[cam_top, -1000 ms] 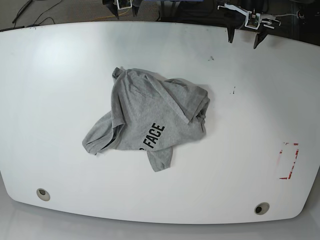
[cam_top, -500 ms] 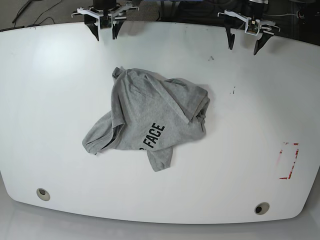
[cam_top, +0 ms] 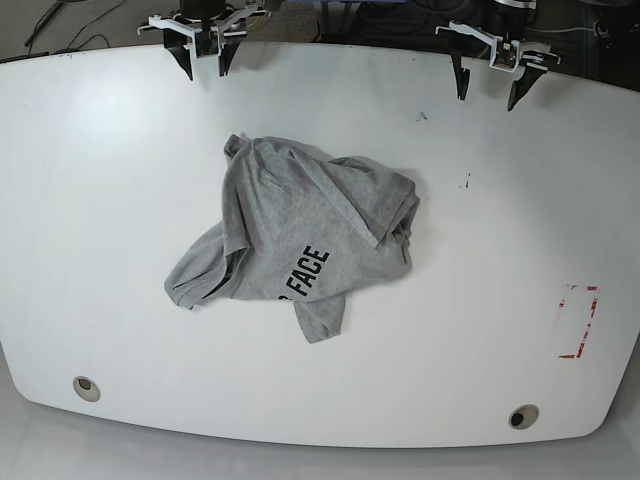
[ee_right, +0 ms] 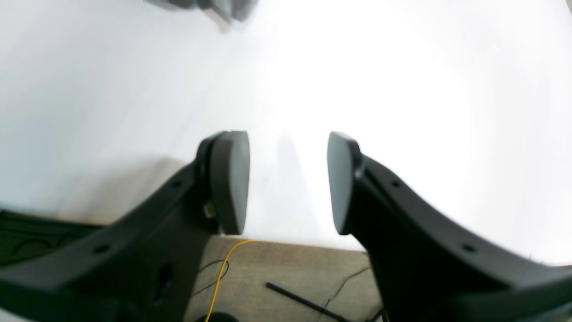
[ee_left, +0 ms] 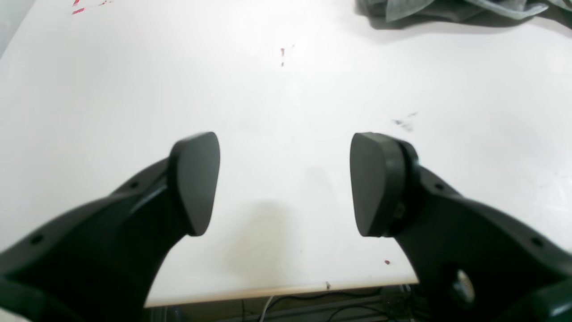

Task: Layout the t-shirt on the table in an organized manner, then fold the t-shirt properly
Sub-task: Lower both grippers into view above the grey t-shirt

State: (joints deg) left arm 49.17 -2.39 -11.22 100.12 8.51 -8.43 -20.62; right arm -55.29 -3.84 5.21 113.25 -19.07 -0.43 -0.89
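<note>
While both grippers gape empty at its far edge, the glossy white table bears the crumpled t-shirt.

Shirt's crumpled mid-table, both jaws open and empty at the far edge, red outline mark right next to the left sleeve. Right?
Not quite. The t-shirt is crumpled mid-table, and the left gripper and right gripper hang open and empty at the far edge. But the red outline mark sits well away from the shirt, near the table's edge on the base view's right, as that view shows.
</note>
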